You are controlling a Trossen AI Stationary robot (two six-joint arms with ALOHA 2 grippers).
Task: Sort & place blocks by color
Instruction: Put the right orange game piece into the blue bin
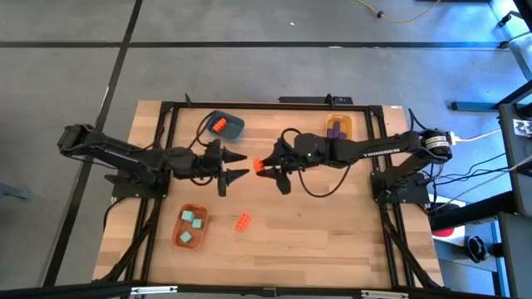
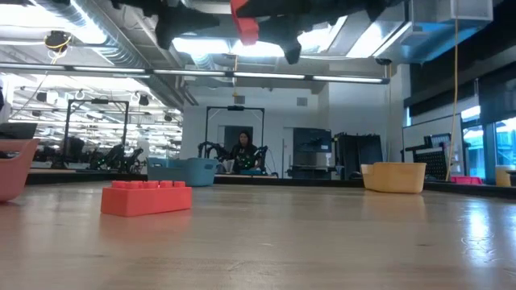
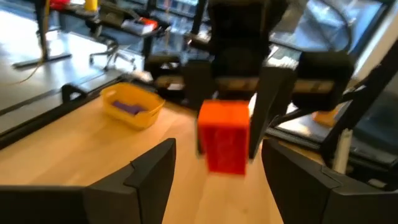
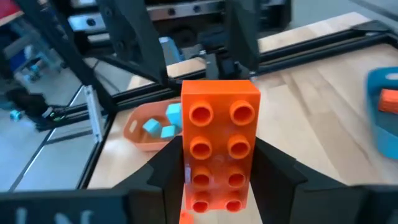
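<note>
The jaws of the right gripper [image 1: 268,169] are clamped on an orange-red block [image 4: 219,142] held above mid-table (studs face its wrist camera), while the left gripper [image 1: 237,166] faces it with jaws spread and empty. A second orange-red block [image 1: 243,222] lies on the table [image 1: 332,241] near the orange bowl [image 1: 178,236] containing teal blocks [image 1: 194,218]; the dark blue bowl [image 1: 233,126] and yellow bowl [image 1: 345,123] sit at the far edge.

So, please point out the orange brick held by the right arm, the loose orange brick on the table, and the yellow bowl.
held orange brick [image 4: 219,140], right wrist view, studded top face
loose orange brick [image 2: 147,198], low view, front side
yellow bowl [image 2: 393,178], low view, outer wall
</note>
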